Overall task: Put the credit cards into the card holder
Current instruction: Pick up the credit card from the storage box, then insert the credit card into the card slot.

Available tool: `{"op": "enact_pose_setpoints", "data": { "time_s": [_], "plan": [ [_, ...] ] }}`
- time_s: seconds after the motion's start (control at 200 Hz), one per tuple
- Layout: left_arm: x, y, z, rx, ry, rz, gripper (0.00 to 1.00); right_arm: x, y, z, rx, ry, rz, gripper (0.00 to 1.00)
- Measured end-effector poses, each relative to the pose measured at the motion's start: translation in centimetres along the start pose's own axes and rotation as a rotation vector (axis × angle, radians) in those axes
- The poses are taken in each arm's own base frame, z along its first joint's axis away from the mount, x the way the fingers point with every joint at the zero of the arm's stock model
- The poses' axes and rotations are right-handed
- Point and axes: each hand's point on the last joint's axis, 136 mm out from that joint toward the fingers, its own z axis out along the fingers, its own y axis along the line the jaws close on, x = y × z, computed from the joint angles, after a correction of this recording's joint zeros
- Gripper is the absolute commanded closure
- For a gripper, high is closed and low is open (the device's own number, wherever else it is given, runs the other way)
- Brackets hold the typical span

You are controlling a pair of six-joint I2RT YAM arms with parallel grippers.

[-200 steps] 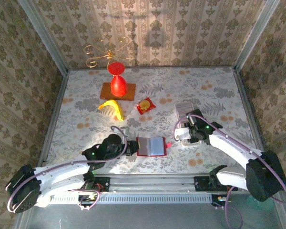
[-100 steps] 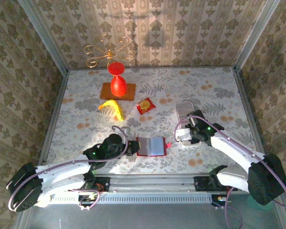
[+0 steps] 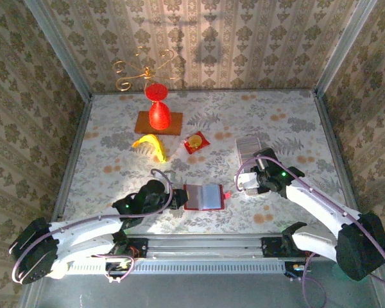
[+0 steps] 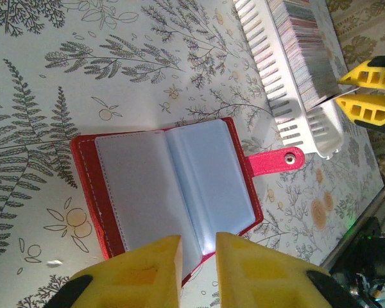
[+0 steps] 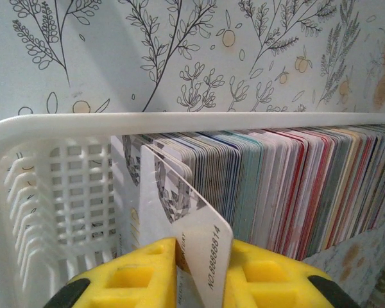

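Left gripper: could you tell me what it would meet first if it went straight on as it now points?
The open card holder: the left gripper sits at its near edge, with its pale pages directly ahead. Whether it is touching the holder yet is unclear.

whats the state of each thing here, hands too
card holder, open, lying flat, clasp undone
credit cards, standing on edge, packed in white basket
front credit card, tilted, pinched by right hand
left hand, closed on card holder's edge
right hand, closed on front credit card
red vase, upright
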Motion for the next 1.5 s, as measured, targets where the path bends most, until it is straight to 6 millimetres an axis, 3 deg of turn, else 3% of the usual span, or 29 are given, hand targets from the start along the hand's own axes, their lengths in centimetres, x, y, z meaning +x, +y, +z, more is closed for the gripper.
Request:
{"op": "enact_pose_setpoints", "data": {
  "time_s": [0.29, 0.38, 0.54, 0.685, 0.795, 0.87, 0.925, 1.09, 1.205, 1.36, 1.505],
  "plan": [
    [0.1, 0.0, 0.0, 0.001, 0.004, 0.000, 0.81, -0.3, 0.4, -1.1, 0.009, -0.011, -0.009, 0.91],
    [0.3, 0.3, 0.0, -0.014, 0.016, -0.005, 0.72, -0.4, 0.9, -1.5, -0.005, -0.015, -0.012, 1.00],
    [0.6, 0.9, -0.1, -0.047, 0.031, -0.015, 0.55, -1.2, 1.8, -2.6, -0.017, -0.035, -0.003, 1.00],
    [0.4, 0.9, -0.3, -0.067, 0.040, -0.018, 0.61, -2.3, 2.6, -4.0, -0.063, -0.067, 0.050, 1.00],
    [-0.4, 0.7, -0.9, -0.099, 0.028, -0.018, 0.60, -3.4, 1.7, -6.0, -0.079, -0.109, 0.150, 1.00],
    [-1.1, 1.0, -1.6, -0.150, 0.008, -0.022, 0.49, -4.2, 0.5, -7.5, -0.058, -0.150, 0.249, 1.00],
    [-1.7, 1.3, -2.2, -0.194, -0.009, -0.034, 0.49, -4.9, -0.4, -8.7, -0.032, -0.185, 0.342, 1.00],
    [-3.4, 1.6, -4.0, -0.299, -0.041, -0.041, 0.76, -5.4, -3.2, -10.9, 0.049, -0.248, 0.775, 1.00],
    [-3.4, 1.2, -3.9, -0.277, -0.046, -0.044, 0.85, -6.3, -4.8, -11.7, 0.008, -0.300, 1.090, 1.00],
    [-2.7, 0.6, -2.6, -0.219, -0.012, -0.040, 0.98, -9.8, -4.5, -10.3, -0.208, -0.415, 1.462, 1.00],
    [-2.0, 0.1, -1.1, -0.188, 0.036, -0.041, 0.99, -12.7, -1.7, -6.7, -0.422, -0.418, 1.716, 1.00]
  ]
}}
